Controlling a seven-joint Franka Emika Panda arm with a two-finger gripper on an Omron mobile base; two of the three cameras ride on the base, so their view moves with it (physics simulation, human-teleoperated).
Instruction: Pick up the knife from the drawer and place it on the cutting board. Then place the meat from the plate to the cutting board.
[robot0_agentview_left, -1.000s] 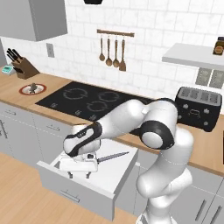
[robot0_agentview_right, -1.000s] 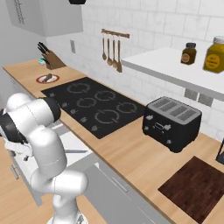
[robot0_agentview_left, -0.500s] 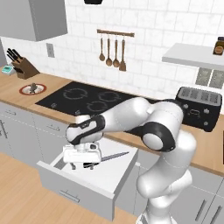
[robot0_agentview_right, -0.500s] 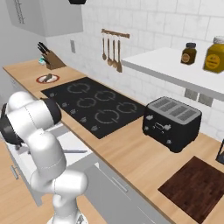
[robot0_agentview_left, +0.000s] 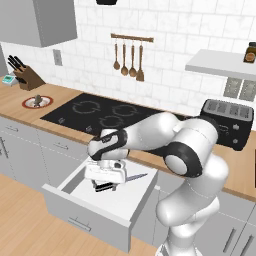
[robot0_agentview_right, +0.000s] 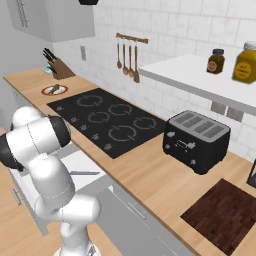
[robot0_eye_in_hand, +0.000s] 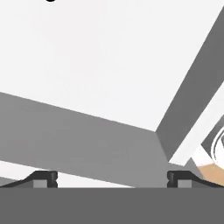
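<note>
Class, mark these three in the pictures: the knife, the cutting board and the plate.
knife (robot0_agentview_left: 136, 177), left base view, on the silver blade.
cutting board (robot0_agentview_right: 223, 214), right base view, on the middle of its dark top.
plate (robot0_agentview_left: 26, 103), left base view, on the red rim.

No readable text anywhere in my kitchen feeds.

I scan the two jars (robot0_agentview_right: 216, 60) on the shelf (robot0_agentview_right: 200, 80) and find plain labels with no lettering I can make out; the toaster (robot0_agentview_right: 196, 140) carries small pale marks by its controls, too tiny for me to read. The stovetop (robot0_agentview_left: 100, 112) shows only burner rings and dots, no figures. I see no brand on the drawer (robot0_agentview_left: 75, 212), the knife block (robot0_agentview_left: 27, 75) or the plate (robot0_agentview_left: 37, 102). My hand camera gives bare white and grey surfaces, unmarked.
</note>
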